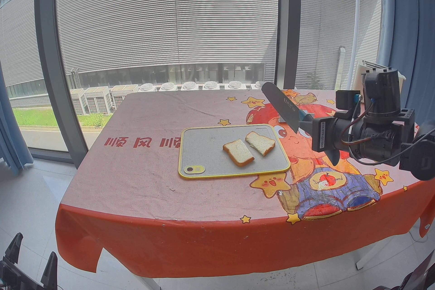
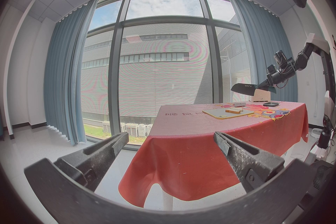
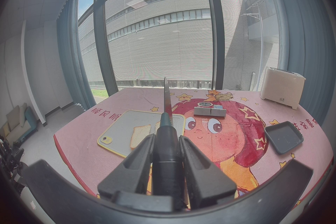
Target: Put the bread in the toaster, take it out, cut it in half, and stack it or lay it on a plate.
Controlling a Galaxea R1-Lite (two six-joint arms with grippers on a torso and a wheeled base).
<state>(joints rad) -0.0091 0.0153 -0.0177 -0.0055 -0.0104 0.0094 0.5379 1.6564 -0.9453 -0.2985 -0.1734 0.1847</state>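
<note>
Two bread halves (image 1: 239, 152) (image 1: 260, 142) lie side by side on the grey, yellow-rimmed cutting board (image 1: 204, 155), near its right end. My right gripper (image 1: 312, 125) hovers above the table just right of the board, shut on the black handle of a knife (image 1: 281, 106) whose blade points up and left over the board's far right corner. In the right wrist view the right gripper (image 3: 167, 139) clamps the knife (image 3: 167, 100) above the bread (image 3: 140, 135). My left gripper (image 2: 168, 146) stands open and holds nothing, low beside the table's left front (image 1: 31, 257).
A cream toaster (image 3: 282, 87) stands at the table's far right corner. A dark square plate (image 3: 283, 136) lies in front of it. A small grey knife stand (image 3: 210, 111) sits behind the board. The pink cloth's far left is bare.
</note>
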